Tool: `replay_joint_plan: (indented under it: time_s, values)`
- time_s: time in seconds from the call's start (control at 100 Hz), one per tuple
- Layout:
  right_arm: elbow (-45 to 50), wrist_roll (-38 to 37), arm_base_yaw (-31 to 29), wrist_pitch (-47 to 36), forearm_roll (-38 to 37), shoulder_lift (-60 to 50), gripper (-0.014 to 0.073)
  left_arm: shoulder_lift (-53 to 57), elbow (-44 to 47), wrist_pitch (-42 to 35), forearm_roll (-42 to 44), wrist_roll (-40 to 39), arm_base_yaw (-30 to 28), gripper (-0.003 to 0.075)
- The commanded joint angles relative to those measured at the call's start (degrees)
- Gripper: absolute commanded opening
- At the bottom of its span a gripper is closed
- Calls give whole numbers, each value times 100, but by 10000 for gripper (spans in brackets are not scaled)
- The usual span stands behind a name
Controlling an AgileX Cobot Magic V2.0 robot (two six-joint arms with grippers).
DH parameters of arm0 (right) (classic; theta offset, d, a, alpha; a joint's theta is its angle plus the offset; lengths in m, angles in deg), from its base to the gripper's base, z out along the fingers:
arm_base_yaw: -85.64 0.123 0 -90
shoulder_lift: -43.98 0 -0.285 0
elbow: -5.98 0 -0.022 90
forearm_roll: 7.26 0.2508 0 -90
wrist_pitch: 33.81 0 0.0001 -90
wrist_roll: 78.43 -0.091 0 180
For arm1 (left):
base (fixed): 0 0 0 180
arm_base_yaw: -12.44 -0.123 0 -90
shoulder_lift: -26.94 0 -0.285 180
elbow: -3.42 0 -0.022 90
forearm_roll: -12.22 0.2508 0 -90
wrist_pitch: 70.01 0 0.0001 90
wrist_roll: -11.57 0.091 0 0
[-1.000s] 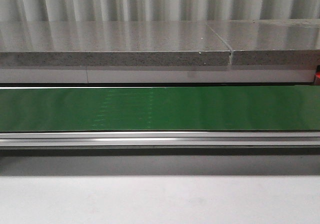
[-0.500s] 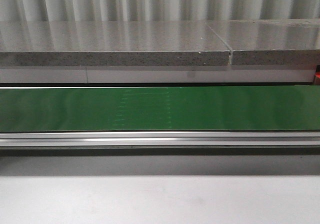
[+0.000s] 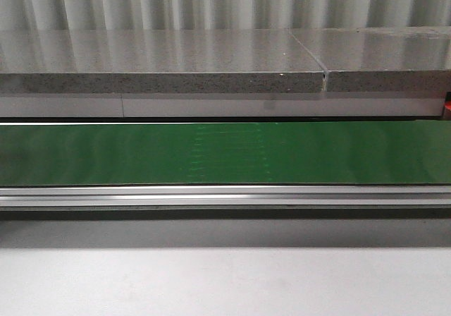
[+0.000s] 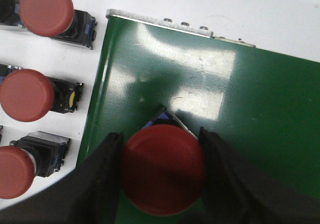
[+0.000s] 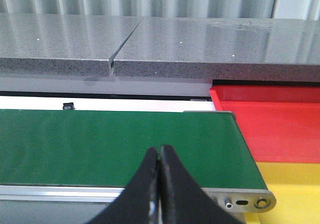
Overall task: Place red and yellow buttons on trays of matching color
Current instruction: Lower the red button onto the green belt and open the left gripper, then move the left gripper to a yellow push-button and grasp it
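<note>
Left claw (image 4: 162, 184) grips red button (image 4: 163, 169) (over green belt (image 4: 260, 109)).

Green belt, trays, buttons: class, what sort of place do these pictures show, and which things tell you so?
Probably a factory-style sorting cell. A green conveyor belt runs across, a red tray and a yellow tray sit at its end, and spare red buttons lie lined up beside it.

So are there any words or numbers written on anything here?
None can be read: the red button in the left pincer, the green belt, the red tray and the yellow tray all show plain surfaces without writing.
</note>
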Motion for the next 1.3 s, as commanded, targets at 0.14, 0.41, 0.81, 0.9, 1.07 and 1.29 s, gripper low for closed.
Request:
replay_joint_plan:
  time_s: [0.14,0.41,0.81,0.9,1.07,1.29]
  values:
    - [7,22,-24,-499,-38,-88,-116,206,-187,-9,-77,242,35,420]
    - [7,22,-24,-499,-38,-88,-116,228,-204,244,-104,343,61,554]
    - [7,22,-24,-499,-38,-88,-116,710,-679,630,-153,522,847,554]
    - [7,22,-24,-499,-38,-88,-116,811,-746,584,-166,526,918,554]
    - [7,22,-24,-499,-38,-88,-116,1092,-746,382,-169,471,888,554]
    - [7,22,-24,-499,-38,-88,-116,1436,-492,107,-130,-33,594,554]
